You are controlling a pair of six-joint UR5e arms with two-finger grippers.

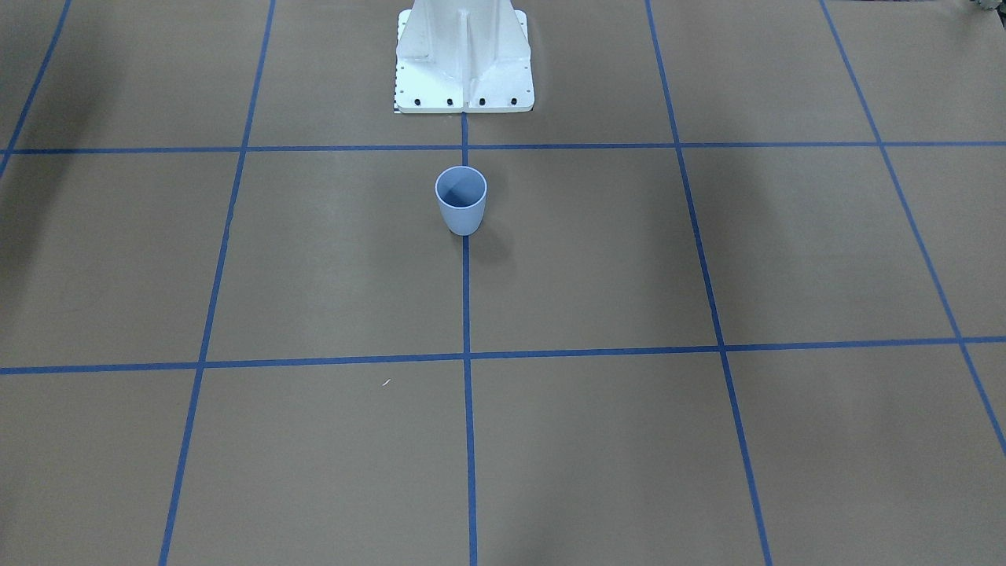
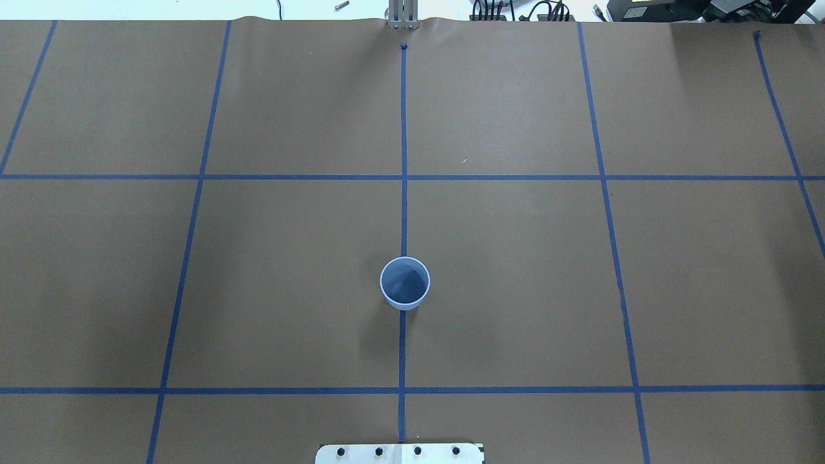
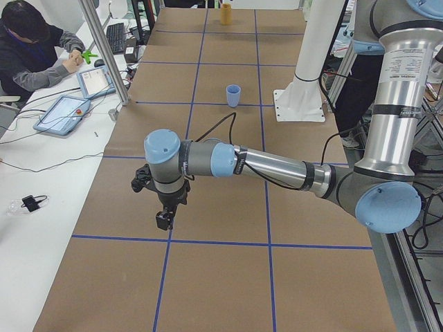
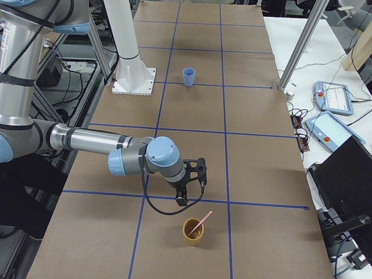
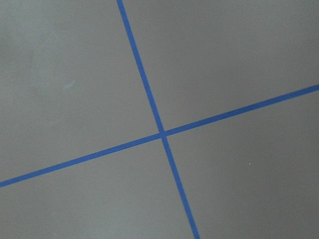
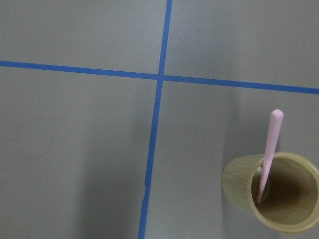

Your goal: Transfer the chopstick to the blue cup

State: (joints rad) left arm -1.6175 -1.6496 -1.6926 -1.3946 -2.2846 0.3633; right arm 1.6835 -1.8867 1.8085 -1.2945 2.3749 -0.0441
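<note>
Chopstick: the slim pink chopstick leans inside a tan cylindrical cup, its tip poking above the rim, right down at the table's end on the robot's right.
Blue cup: the small pale-blue plastic cup stands upright on the centre tape line, just in front of the white robot pedestal and well apart from the tan cup.
Right gripper: the right gripper hangs pointing down, near the tan cup on the blue cup's side, not touching it. Fingers spread or pressed together? From this side view I can't tell.
Left gripper: the left gripper hovers pointing down over the opposite end. Same story with the fingers, I can't tell.
Table: brown paper-covered table, gridded with blue tape.
Bench: a dark-clad operator sits alongside.
</note>
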